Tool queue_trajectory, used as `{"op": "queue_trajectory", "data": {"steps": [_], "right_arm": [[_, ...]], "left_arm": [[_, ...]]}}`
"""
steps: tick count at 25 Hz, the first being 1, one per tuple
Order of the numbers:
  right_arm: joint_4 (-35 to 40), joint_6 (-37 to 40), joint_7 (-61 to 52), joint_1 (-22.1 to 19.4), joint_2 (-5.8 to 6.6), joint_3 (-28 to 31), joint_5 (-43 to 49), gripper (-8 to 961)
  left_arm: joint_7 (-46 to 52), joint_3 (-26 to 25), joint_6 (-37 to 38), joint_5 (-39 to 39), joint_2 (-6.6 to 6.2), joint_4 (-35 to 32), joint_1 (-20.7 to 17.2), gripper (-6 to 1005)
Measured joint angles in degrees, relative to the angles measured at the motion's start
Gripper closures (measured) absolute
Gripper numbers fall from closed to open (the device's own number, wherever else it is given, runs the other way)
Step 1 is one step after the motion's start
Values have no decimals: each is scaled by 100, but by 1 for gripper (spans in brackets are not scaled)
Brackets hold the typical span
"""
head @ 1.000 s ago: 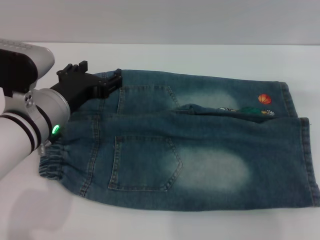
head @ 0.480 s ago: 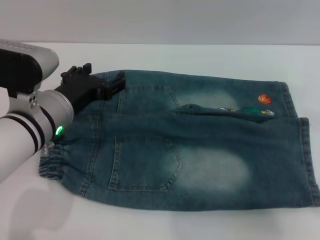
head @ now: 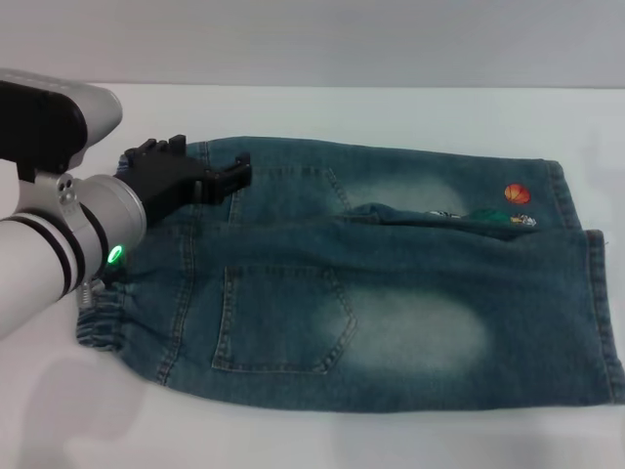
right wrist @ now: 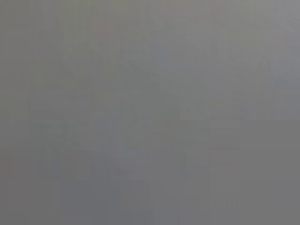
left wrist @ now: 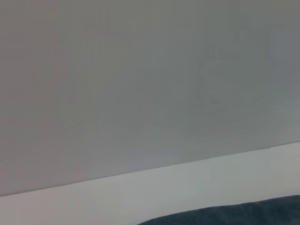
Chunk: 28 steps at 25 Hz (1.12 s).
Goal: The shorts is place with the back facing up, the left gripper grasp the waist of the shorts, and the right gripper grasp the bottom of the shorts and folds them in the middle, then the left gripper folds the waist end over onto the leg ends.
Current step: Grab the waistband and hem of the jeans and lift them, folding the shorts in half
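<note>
Head view, faded denim shorts point(head: 391, 293), ruffled waist point(head: 103, 327)

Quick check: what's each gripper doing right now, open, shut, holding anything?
Left gripper: over the waist of the shorts at its far end; open.
Right gripper: not in view.

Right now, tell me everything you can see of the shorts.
The shorts are long blue denim with faded pale patches, lying flat and spread on the white table, back up, with two back pockets showing. The gathered elastic waist lies at the robot's left, the stitched leg hems at its right, one bearing a small orange basketball print. The left pincer sits over the far waist corner; whether it touches the cloth is unclear.
</note>
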<state>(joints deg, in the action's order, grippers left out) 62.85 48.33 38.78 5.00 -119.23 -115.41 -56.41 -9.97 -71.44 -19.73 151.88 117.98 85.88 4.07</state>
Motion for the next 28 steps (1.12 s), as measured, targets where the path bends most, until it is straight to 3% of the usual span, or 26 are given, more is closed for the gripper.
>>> {"op": "queue_trajectory", "data": {"steps": [7, 11, 13, 15, 18, 19, 20, 23, 28], "right_arm": [[1109, -2488, 423, -572, -34, 372, -627, 228], [1739, -4263, 543, -778, -33, 1044, -1130, 228], [1775, -4813, 663, -705, -22, 1267, -1125, 228], [1648, -4766, 727, -618, -15, 1249, -1067, 227], [1089, -4030, 832, -292, 4, 1033, -908, 227], [655, -2949, 848, -51, 13, 749, -842, 227], [655, -2949, 848, -51, 13, 749, -842, 227], [-47, -1230, 615, 331, 32, 242, -733, 228], [-1634, 1312, -1447, 870, 53, -395, 516, 229]], "left_arm": [[4, -2, -115, 5, -1, 24, 51, 159], [4, -2, -206, 12, -6, 42, 70, 159], [4, -2, -213, 17, -6, 42, 71, 160], [4, -1, -206, 14, -3, 37, 79, 160], [-3, -1, -198, 9, 1, 11, 116, 161], [-2, -1, -203, 8, 2, 6, 139, 161], [-2, -1, -203, 8, 2, 6, 139, 161], [-1, 5, -215, 5, 4, 3, 156, 161], [5, 35, -218, 1, 5, -7, 176, 162]]}}
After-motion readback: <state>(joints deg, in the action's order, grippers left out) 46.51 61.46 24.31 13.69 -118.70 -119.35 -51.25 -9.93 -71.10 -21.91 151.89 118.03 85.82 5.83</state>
